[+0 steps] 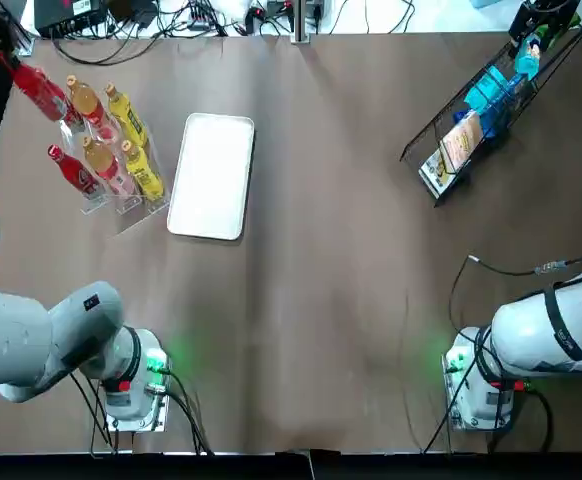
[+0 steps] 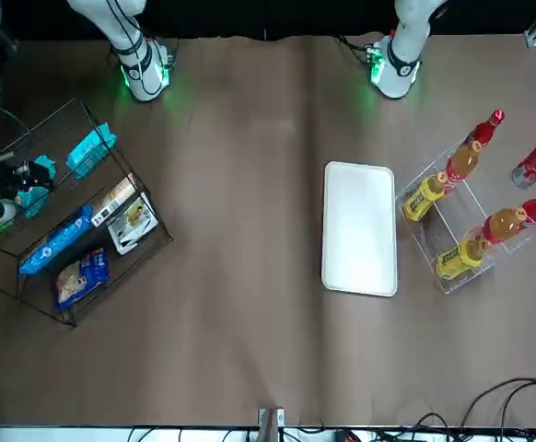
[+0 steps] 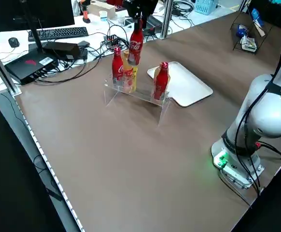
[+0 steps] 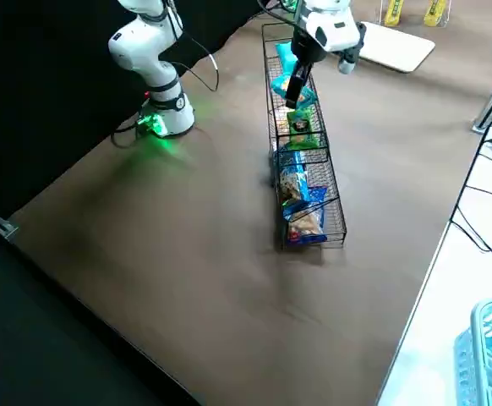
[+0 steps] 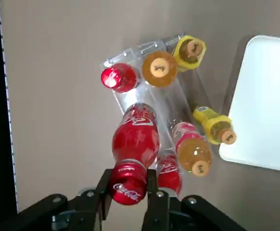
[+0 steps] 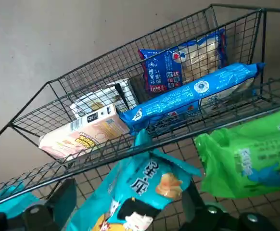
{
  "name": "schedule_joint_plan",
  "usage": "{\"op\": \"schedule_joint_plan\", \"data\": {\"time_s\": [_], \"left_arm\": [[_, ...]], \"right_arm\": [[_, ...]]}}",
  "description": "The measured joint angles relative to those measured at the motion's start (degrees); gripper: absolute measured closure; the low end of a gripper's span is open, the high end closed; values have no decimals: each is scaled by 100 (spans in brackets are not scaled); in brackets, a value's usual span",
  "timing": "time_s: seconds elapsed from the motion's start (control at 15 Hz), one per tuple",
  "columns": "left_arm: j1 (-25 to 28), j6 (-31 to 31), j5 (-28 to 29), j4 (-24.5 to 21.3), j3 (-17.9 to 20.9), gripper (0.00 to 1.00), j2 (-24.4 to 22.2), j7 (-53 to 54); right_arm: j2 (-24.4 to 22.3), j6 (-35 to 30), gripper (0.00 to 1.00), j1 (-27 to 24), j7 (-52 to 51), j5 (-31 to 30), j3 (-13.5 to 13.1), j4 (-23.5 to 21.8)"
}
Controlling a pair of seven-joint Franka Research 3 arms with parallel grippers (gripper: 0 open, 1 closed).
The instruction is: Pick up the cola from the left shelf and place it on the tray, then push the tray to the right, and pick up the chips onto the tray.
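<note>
Your left gripper (image 5: 129,192) is closed on the cola (image 5: 135,139). Its fingers (image 5: 103,188) pinch the bottle near its top, and the body hangs below, clear of the shelf (image 1: 131,212).

Take the overhead view as your dial, with twelve pointing away from the robot. The raised cola is at ten o'clock from the shelf, out over the table's far left corner. The other bottles (image 1: 121,140) stand in their slots underneath, with two red ones among the orange and yellow ones.

The pick looks done, so you are in the carry part of the first step. The tray (image 1: 211,175) lies just beside the shelf, at about four o'clock from the cola, and it is bare.

The next move is a sweep toward four o'clock. Stay high enough that the bottle's base passes over the caps of the standing bottles. Then descend straight down well inside the tray's rim, so the cola stands when you let go. Because the hold is near the top, the bottle may swing, so go slowly and let it settle before you release.

Your right gripper (image 6: 128,199) is at two o'clock on the table, at the wire rack (image 2: 29,138). It is close over a teal chips bag (image 6: 145,185) on the upper tier. You cannot tell whether it has any hold on that bag. The tray push comes before the chips.
</note>
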Motion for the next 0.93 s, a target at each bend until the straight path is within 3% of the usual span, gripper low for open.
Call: {"op": "schedule_joint_plan", "data": {"time_s": [0.27, 0.47, 0.67, 0.93], "left_arm": [[-43, -11, -6, 298, -448, 68, 262, -720], [-51, -27, -6, 441, -640, 68, 487, -1087], [-55, -27, -47, 480, -830, 68, 567, -1491], [-205, -47, -231, 488, -1046, 68, 664, -2059]], "right_arm": [[55, -7, 11, -17, -20, 0, -9, 0], [53, -21, 42, -17, -16, -4, -10, 13], [52, -34, 65, -16, 59, -5, -7, 70], [52, -88, 69, -8, 91, -4, 6, 92]]}}
